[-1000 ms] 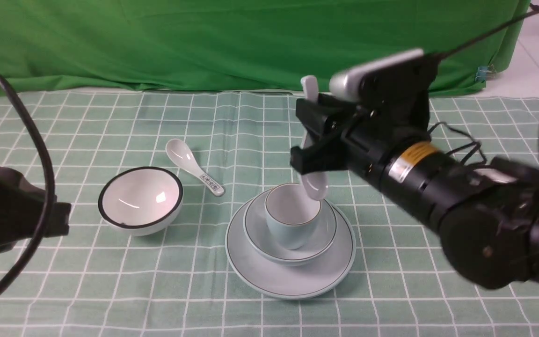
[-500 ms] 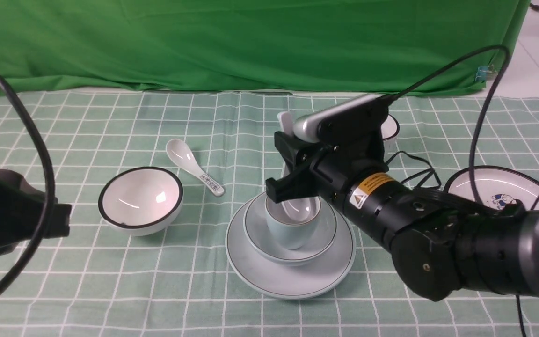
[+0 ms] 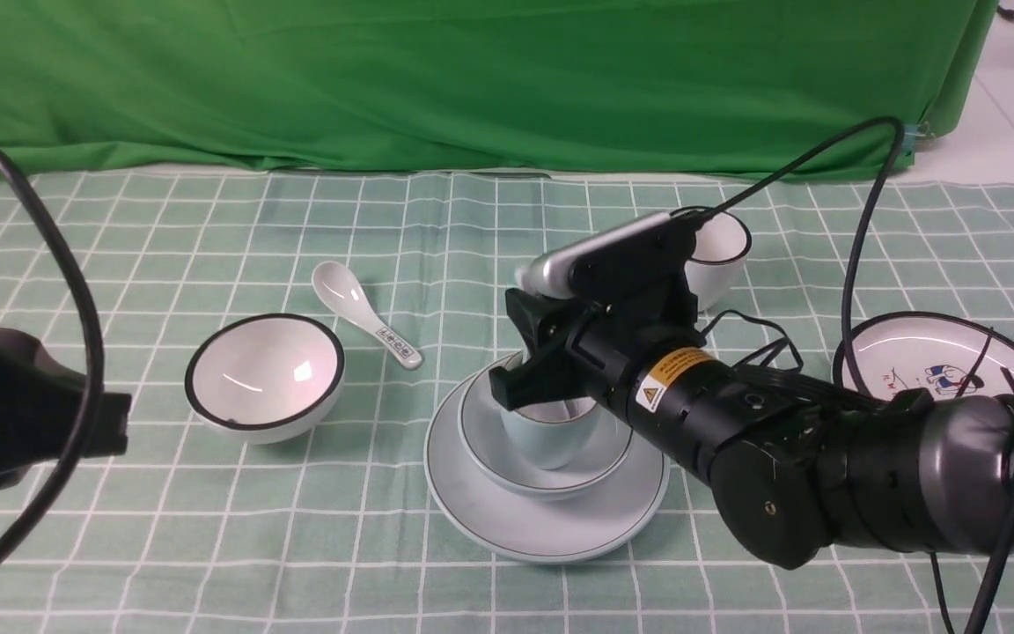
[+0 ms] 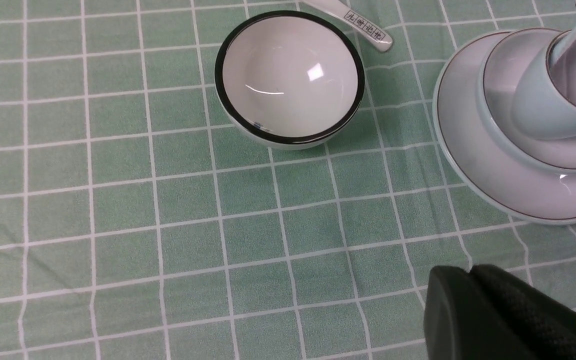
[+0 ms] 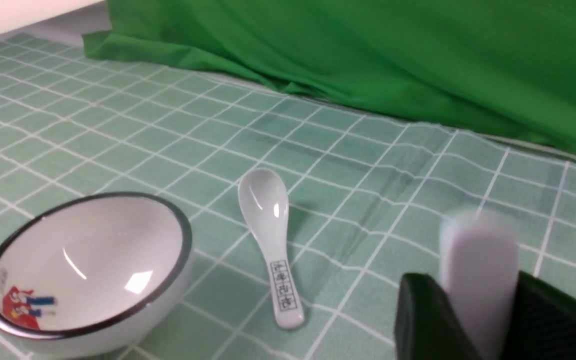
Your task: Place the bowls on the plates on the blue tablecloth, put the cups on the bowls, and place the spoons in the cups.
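Note:
On the blue tablecloth (image 3: 208,528) the pale blue cup (image 3: 542,440) stands in the pale blue bowl (image 3: 507,458), which sits on the pale blue plate (image 3: 551,528). My right gripper (image 3: 529,352) hangs just over that cup. The plain spoon (image 5: 478,260) stands upright and blurred between its fingers, filling the gap, with its lower end inside the cup (image 4: 565,42). The black-rimmed white bowl (image 3: 265,374) and the patterned spoon (image 3: 366,313) lie on the cloth to the left. My left gripper (image 4: 470,272) is shut and empty over bare cloth.
The black-rimmed white cup (image 3: 718,255) stands behind my right arm. The white plate with cartoon figures (image 3: 938,361) lies at the right, partly behind cables. A green backdrop cloth (image 3: 472,79) hangs along the far edge.
My right gripper has come down and to the left with the plain spoon, whose lower end has gone from above the cup's rim to inside the pale blue cup. The left arm has not moved.

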{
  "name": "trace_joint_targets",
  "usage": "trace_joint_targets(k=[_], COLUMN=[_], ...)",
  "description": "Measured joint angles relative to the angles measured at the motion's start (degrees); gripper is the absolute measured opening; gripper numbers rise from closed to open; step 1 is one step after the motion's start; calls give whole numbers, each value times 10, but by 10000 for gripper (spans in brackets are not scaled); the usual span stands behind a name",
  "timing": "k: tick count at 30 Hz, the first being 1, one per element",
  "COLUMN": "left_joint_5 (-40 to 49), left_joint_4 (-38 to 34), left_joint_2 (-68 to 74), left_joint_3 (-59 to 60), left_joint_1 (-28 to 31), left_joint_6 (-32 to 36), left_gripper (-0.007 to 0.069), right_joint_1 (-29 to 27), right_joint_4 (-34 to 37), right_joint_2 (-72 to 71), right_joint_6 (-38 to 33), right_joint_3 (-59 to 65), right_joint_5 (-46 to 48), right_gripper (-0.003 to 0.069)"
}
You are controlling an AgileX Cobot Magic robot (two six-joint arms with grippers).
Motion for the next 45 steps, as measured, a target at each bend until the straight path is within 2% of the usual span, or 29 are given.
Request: trace_joint_targets(k=[2, 5, 10, 11, 14, 16, 18, 21, 22, 29, 39, 45], left_joint_5=[0, 1, 1, 1, 1, 1, 1, 0, -2, -9, -4, -27], left_joint_4=[0, 0, 0, 0, 0, 0, 0, 0, 0, 0, -9, -35], left_joint_2=[0, 0, 0, 0, 0, 0, 0, 0, 0, 0, -18, -149], left_joint_3=[0, 0, 0, 0, 0, 0, 0, 0, 0, 0, 12, 99], left_joint_1=[0, 0, 0, 0, 0, 0, 0, 0, 0, 0, 0, 0], left_joint_6=[0, 0, 0, 0, 0, -1, -2, -2, -2, -2, 12, 20], left_gripper=[10, 10, 10, 10, 10, 10, 10, 10, 10, 10, 10, 10], right_joint_1=[0, -1, -16, -18, -40, -73, -89, -140, -162, -222, -225, -225], right_joint_4=[0, 0, 0, 0, -5, -7, -7, -9, -10, -11, -11, -11], right_joint_2=[-3, -37, -158, -179, -288, -384, -429, -538, -577, -797, -1022, -1060], right_joint_6=[-1, -5, -13, -15, -48, -67, -71, -73, -69, -40, -23, -23], right_joint_3=[-1, -1, -1, -1, -4, -4, -4, -4, -4, 71, 234, 252], right_joint_5=[29, 136, 357, 375, 496, 574, 601, 636, 641, 627, 540, 536], right_gripper=[321, 371, 367, 363, 288, 176, 129, 38, 28, 23, 22, 22])
